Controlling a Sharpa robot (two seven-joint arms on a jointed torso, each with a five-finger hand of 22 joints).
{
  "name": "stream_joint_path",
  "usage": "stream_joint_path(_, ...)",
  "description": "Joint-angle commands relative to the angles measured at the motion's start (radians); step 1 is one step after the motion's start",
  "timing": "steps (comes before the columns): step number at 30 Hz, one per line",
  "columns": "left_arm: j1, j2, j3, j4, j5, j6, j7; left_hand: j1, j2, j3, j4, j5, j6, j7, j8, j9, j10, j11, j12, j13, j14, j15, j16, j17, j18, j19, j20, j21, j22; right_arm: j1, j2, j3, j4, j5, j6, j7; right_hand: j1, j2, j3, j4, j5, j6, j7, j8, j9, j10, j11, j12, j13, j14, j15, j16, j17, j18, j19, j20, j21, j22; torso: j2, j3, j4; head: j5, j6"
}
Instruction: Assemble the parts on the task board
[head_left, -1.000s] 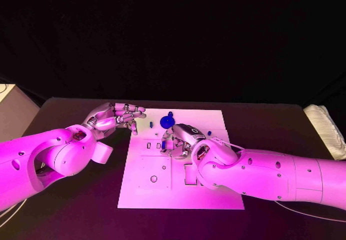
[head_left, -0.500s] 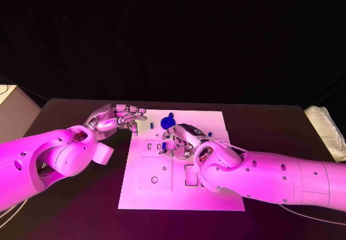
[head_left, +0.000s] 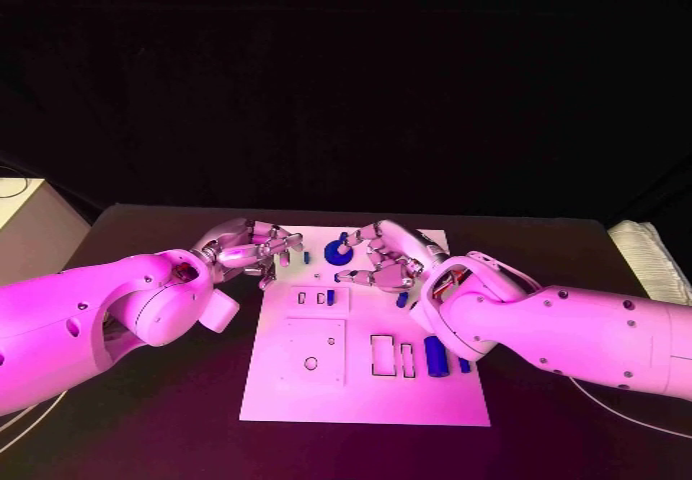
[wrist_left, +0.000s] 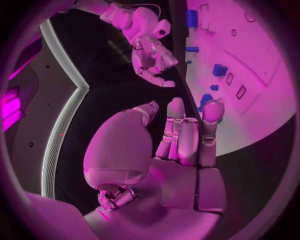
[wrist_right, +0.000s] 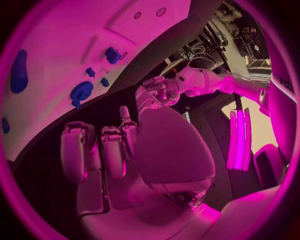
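The white task board (head_left: 310, 395) lies in the middle of the table. A round blue part (head_left: 339, 251) sits near its far edge, between my two hands. A small blue part (head_left: 330, 297) stands in a slot on the board, and longer blue parts (head_left: 436, 356) lie on its right side. My right hand (head_left: 387, 256) hovers over the board's far edge with fingers apart, holding nothing. My left hand (head_left: 254, 246) is at the board's far left corner, fingers loosely bent and empty. The left wrist view shows the left hand (wrist_left: 181, 137), the round part (wrist_left: 205, 100) and the right hand (wrist_left: 152, 56).
A pale box (head_left: 26, 225) stands at the table's left edge and a folded white cloth (head_left: 652, 262) lies at the right edge. The board (wrist_right: 69, 30) carries several empty rectangular slots and round holes.
My right hand has let go of the small blue part, left it in its slot and moved up toward the board's far edge. The left hand stayed roughly in place.
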Motion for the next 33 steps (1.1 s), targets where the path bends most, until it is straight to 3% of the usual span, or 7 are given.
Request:
stream_joint_path(1,0.007,0.019,0.0,-0.011,-0.205,0.075,-0.221,-0.016,-0.008,-0.004,0.021,0.003,-0.011,-0.007,0.032,0.027,-0.006,-0.006,0.034,0.02,0.019,-0.004,0.021,0.035,-0.013,0.015,-0.004,0.022,0.03,0.013,-0.029,0.002,0.009,0.194,0.025,0.132,0.008,0.005,0.007,-0.001,0.008,-0.004,0.0,0.001,-0.001,-0.005,0.0,-0.004,0.103,0.1,0.007,-0.004,0.242,0.011,0.037,0.006,-0.004,0.136,-0.012,0.0016,-0.0008,0.005,-0.006)
stream_joint_path(4,0.024,0.047,0.0,-0.032,-0.29,0.127,-0.321,-0.023,-0.017,-0.01,0.032,0.002,-0.015,-0.011,0.058,0.049,-0.006,-0.011,0.06,0.032,0.036,-0.008,0.038,0.066,-0.017,0.028,-0.007,0.039,0.056,0.03,-0.064,0.004,0.01,0.25,0.022,0.154,0.011,0.003,0.016,-0.002,0.031,-0.004,0.0,0.002,-0.002,-0.008,0.0,-0.007,0.1,0.099,0.007,-0.006,0.238,0.013,0.034,0.006,-0.012,0.13,-0.016,0.0024,0.0014,0.013,-0.013)
stream_joint_path(9,0.058,0.089,0.0,-0.059,-0.395,0.215,-0.447,-0.031,-0.022,-0.014,0.035,0.002,-0.003,-0.03,0.125,0.107,0.001,-0.026,0.095,0.047,0.063,-0.02,0.063,0.116,-0.025,0.053,-0.018,0.07,0.103,0.061,-0.104,0.009,0.001,0.303,0.019,0.171,0.012,-0.002,0.024,-0.002,0.056,-0.004,0.0,0.003,-0.004,-0.015,0.0,-0.013,0.094,0.097,0.007,-0.01,0.232,0.015,0.03,0.005,-0.021,0.123,-0.021,0.0084,0.0,0.018,-0.023)
stream_joint_path(14,0.091,0.138,-0.001,-0.091,-0.484,0.314,-0.545,-0.099,-0.013,-0.034,0.039,0.002,-0.021,-0.034,0.168,0.16,-0.003,-0.03,0.104,0.046,0.063,-0.024,0.063,0.118,-0.026,0.053,-0.023,0.075,0.108,0.08,-0.125,0.01,-0.017,0.339,0.02,0.167,0.011,-0.005,0.03,-0.002,0.071,-0.004,0.0,0.004,-0.005,-0.014,0.0,-0.013,0.094,0.097,0.007,-0.011,0.232,0.015,0.031,0.005,-0.022,0.123,-0.025,0.0121,-0.002,0.027,-0.027)
stream_joint_path(22,0.116,0.213,-0.006,-0.15,-0.601,0.387,-0.601,-0.153,-0.01,-0.062,0.04,0.002,-0.058,-0.025,0.17,0.185,-0.027,-0.022,0.1,0.042,0.042,-0.018,0.046,0.084,-0.022,0.035,-0.019,0.062,0.086,0.089,-0.136,0.011,-0.034,0.323,0.037,0.143,0.001,-0.007,0.036,0.003,0.08,-0.017,0.003,-0.002,-0.009,-0.024,0.002,-0.023,0.085,0.095,0.008,-0.016,0.224,0.018,0.026,0.006,-0.035,0.113,-0.021,0.0196,-0.0057,0.038,-0.029)
stream_joint_path(25,0.123,0.237,-0.011,-0.169,-0.614,0.408,-0.612,-0.164,-0.007,-0.068,0.041,0.002,-0.062,-0.024,0.169,0.189,-0.03,-0.02,0.101,0.042,0.044,-0.016,0.048,0.089,-0.023,0.035,-0.017,0.063,0.088,0.09,-0.139,0.011,-0.039,0.318,0.042,0.135,-0.002,-0.011,0.039,0.003,0.08,-0.025,0.005,-0.007,-0.011,-0.035,0.004,-0.034,0.076,0.091,0.009,-0.024,0.212,0.023,0.018,0.007,-0.055,0.098,-0.022,0.0168,-0.0042,0.038,-0.03)
stream_joint_path(33,0.133,0.294,-0.021,-0.222,-0.633,0.456,-0.627,-0.17,-0.003,-0.072,0.04,0.002,-0.065,-0.023,0.169,0.192,-0.032,-0.019,0.102,0.042,0.052,-0.015,0.055,0.107,-0.025,0.041,-0.016,0.069,0.1,0.091,-0.141,0.011,-0.047,0.31,0.051,0.118,-0.004,-0.013,0.039,0.003,0.079,-0.027,0.006,-0.008,-0.012,-0.037,0.005,-0.036,0.074,0.091,0.01,-0.025,0.211,0.023,0.016,0.007,-0.059,0.095,-0.021,0.017,-0.0027,0.036,-0.036)
